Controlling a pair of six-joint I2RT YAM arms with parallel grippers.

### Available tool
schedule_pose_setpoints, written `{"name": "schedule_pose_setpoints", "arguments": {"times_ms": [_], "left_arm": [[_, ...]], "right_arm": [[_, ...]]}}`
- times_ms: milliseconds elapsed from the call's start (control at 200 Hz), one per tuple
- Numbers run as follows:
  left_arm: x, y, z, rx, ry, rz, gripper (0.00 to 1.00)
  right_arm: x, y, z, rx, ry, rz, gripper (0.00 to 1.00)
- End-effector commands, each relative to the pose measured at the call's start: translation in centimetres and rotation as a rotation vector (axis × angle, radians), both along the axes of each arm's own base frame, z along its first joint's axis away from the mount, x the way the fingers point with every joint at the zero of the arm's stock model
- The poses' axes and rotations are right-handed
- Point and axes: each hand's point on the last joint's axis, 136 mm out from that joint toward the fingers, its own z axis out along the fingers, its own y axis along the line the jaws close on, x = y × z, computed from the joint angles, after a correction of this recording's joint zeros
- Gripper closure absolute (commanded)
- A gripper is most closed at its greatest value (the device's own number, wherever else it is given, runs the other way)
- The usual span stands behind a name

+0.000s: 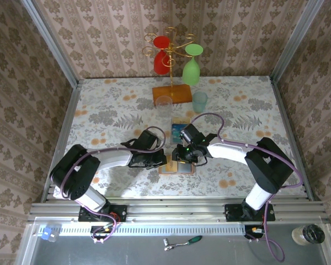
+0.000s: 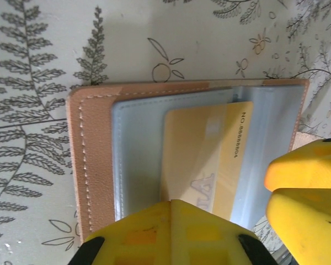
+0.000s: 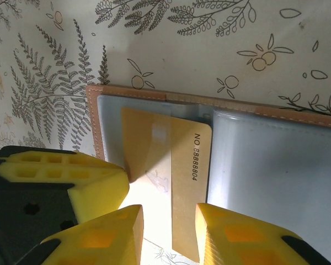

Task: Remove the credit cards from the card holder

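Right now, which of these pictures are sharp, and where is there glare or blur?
Top external: evenly lit and sharp, with a bright strip along the near edge of the table. Left wrist: the left fingers blur close to the lens. Right wrist: the number on the tan card reads crisply; glare washes out its lower corner.

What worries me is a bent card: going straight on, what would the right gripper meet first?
Probably the tan-orange rectangular card, lying between the parted jaws of the right gripper; behind it, the salmon-brown card holder. Depth is unclear.
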Motion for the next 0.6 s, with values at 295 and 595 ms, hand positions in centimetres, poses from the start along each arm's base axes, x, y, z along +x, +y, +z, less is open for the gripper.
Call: {"name": "schedule_pose_setpoints", "arguments": {"times_ms": [295, 595], "left_arm": [[-0.50, 0.78, -1.27, 0.053, 0.008, -0.006, 0.99], [-0.55, 0.80, -1.32, 0.050, 0.012, -0.002, 0.98]], "right_arm": [[-0.81, -0.25, -1.77, -0.029, 0.045, 0.011, 0.69], [-0.89, 0.34, -2.20, -0.005, 0.066, 0.015, 0.69]]}}
